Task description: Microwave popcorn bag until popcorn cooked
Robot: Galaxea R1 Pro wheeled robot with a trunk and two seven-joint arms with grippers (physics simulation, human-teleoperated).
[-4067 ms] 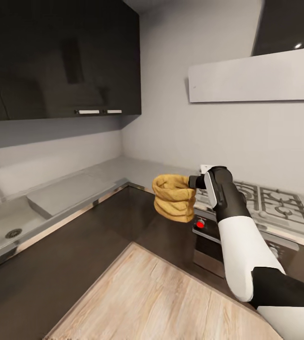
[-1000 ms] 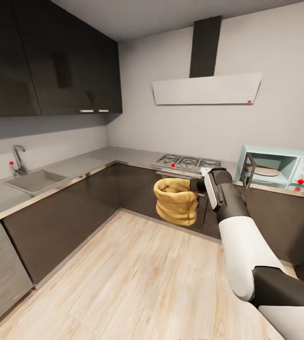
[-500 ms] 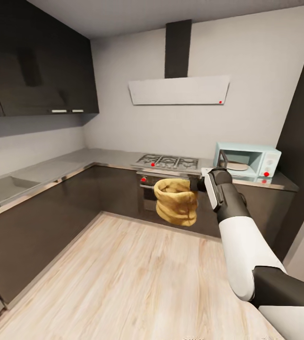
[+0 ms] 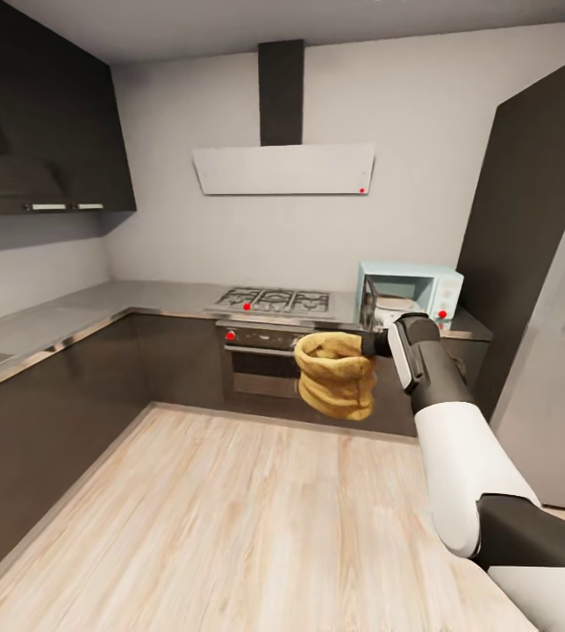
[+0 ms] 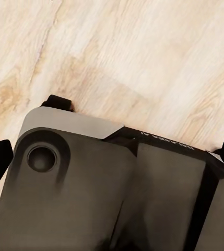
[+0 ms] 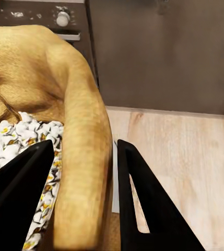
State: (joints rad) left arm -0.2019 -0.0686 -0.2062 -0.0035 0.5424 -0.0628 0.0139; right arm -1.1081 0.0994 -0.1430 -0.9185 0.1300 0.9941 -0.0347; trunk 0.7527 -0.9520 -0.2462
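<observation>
In the head view my right gripper is shut on the rolled rim of the tan-yellow popcorn bag, which hangs in the air over the wood floor, in front of the built-in oven. The right wrist view shows both fingers of the right gripper pinching the bag's wall, with white popped kernels inside. The mint-blue microwave stands on the grey countertop behind my right wrist, its door swung open. My left gripper hangs open above the floor.
A gas hob is set in the counter above a black-and-steel oven. A white slanted hood hangs over it. The tall dark side of the steel fridge rises right of the microwave. Dark cabinets line the left side of the wood floor.
The camera has backed away from the counter and swung right, bringing the microwave in beside my right arm. The bag stays in the right gripper, in the same place relative to me.
</observation>
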